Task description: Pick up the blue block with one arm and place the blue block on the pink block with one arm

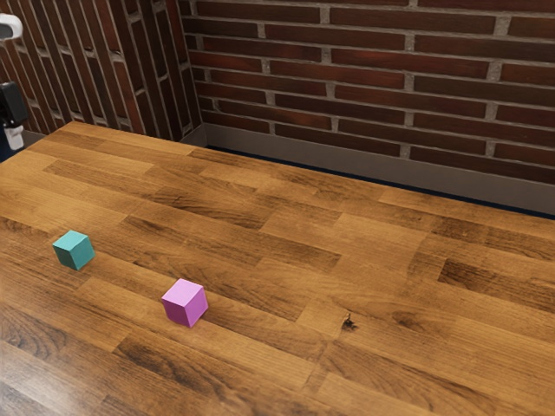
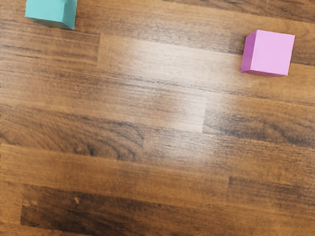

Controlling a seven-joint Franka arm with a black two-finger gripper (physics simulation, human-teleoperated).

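Two blocks rest apart on the table [image 1: 364, 260]: blue block [image 1: 73, 250] mid-left of frame, pink block [image 1: 185, 302] lower, toward centre. The spacing likely leaves grasp room. Arm [image 1: 10, 108] at upper-left edge; gripper state indeterminable.

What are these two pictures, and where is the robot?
These are computer-made pictures of a robot arm at a wooden table. In the exterior view, a camera off to the side looks across the table, and a bit of the arm peeks in at that view's upper left edge. The wrist view comes from a camera on the arm's hand, looking down at the wood. Two little cubes lie on the table: a blue block, which looks blue-green, and a pink block. They sit apart, not touching. Both rest on the wood, so nothing is being held. The job is to lift the blue one onto the pink one, and that is not yet done.
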